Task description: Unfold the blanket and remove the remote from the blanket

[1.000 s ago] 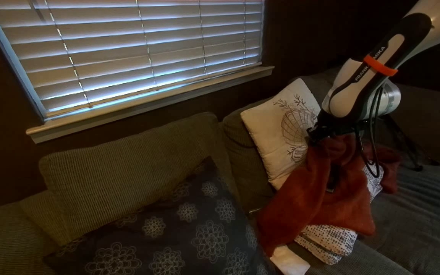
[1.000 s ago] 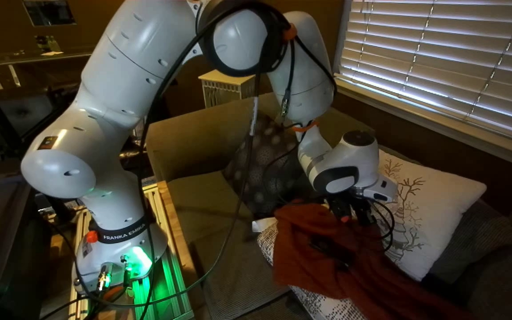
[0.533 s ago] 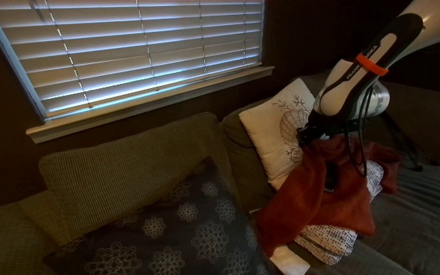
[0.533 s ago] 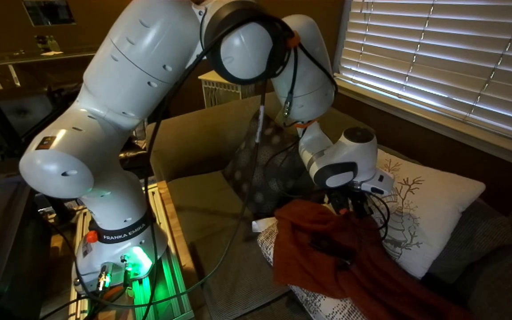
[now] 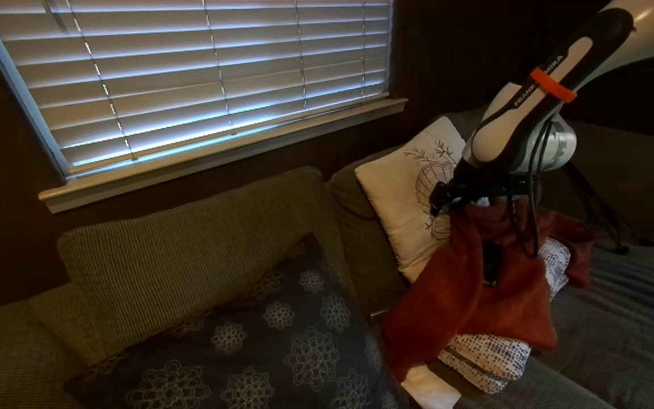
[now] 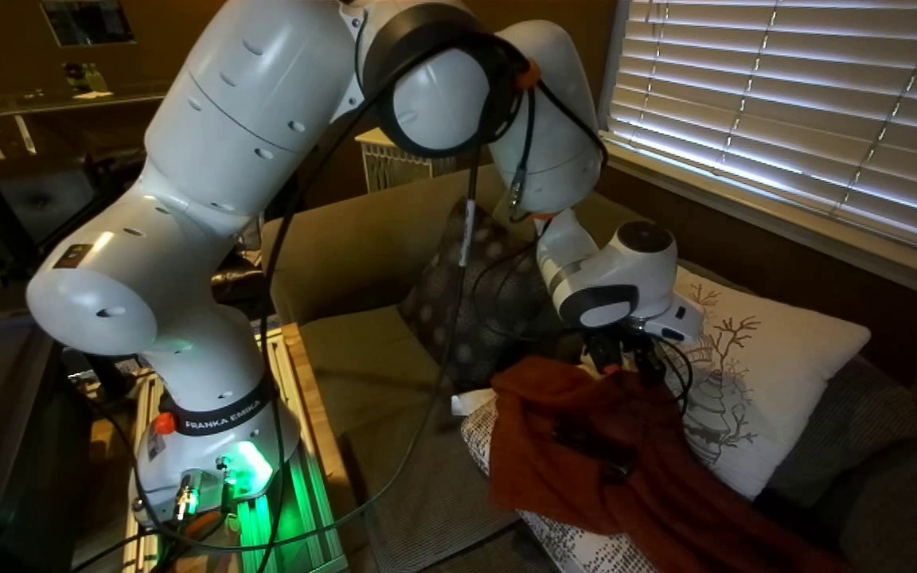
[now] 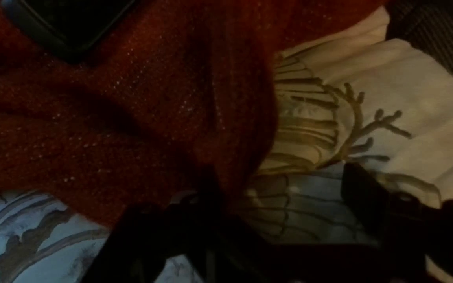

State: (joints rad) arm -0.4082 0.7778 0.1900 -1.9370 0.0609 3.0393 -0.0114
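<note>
A white robot arm reaches down to a rumpled red blanket draped over a speckled cushion. In the wrist view, its jaws stand wide apart at the blanket's edge. In an exterior view, they have shifted farther across a white shell-print pillow since a second ago. The black remote lies on top of the blanket, its place unchanged.
</note>
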